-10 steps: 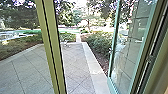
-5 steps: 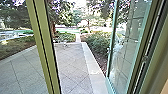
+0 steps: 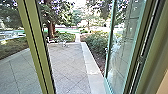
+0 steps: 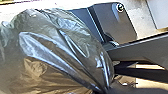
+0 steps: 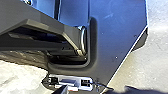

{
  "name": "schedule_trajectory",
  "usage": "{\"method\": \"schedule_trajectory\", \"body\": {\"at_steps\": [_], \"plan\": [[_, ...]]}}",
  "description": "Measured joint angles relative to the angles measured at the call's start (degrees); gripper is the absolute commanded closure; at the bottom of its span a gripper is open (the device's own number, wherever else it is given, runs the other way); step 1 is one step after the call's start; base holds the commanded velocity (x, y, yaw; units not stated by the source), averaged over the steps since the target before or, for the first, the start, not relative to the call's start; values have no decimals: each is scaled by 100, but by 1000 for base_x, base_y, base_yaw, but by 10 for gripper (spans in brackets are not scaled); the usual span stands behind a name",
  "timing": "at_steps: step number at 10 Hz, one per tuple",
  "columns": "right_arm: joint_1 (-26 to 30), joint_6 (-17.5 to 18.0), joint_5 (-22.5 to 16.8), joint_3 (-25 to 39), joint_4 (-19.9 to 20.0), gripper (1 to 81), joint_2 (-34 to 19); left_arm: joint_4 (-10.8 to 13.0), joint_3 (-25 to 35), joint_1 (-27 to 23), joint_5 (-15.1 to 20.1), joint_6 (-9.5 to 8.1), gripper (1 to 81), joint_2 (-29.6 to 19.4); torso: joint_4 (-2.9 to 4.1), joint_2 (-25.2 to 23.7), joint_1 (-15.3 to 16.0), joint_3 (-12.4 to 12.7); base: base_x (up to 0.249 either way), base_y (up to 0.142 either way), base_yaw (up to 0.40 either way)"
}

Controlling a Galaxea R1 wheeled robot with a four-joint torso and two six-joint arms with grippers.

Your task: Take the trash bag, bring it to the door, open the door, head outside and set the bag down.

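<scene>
A translucent trash bag (image 4: 62, 55) bulges beside the robot's dark base plate (image 4: 112, 22) at a glass door (image 3: 125, 50) standing open onto a paved yard (image 3: 68, 65). The left gripper (image 4: 105, 91) appears closed on the bag's gathered film, judging by folds that converge there; how far the right gripper is open, or whether it has hold of anything, cannot be told. The likeliest trouble is a snag: the full bag could brush the green frame upright (image 3: 35, 47) or a hard edge of the base and split, or a jolt in driving through could work the bunched film loose. The door could also swing back into the load. The film is thin, glossy and sharply pleated, with brownish tones below; outside, diamond-laid slabs meet a smooth, pale, straight curb (image 3: 90, 65) and leafy shrubs (image 3: 96, 42)
</scene>
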Motion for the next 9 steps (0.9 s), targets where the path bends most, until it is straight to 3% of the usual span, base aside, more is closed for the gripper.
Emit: {"method": "schedule_trajectory", "body": {"at_steps": [9], "plan": [[-16, 0, 0, 0, -4, 10, 5, 0, -2, 2, 0, 13, 811, 2, 0, 0, 0, 0, 0, -108, 0]]}}
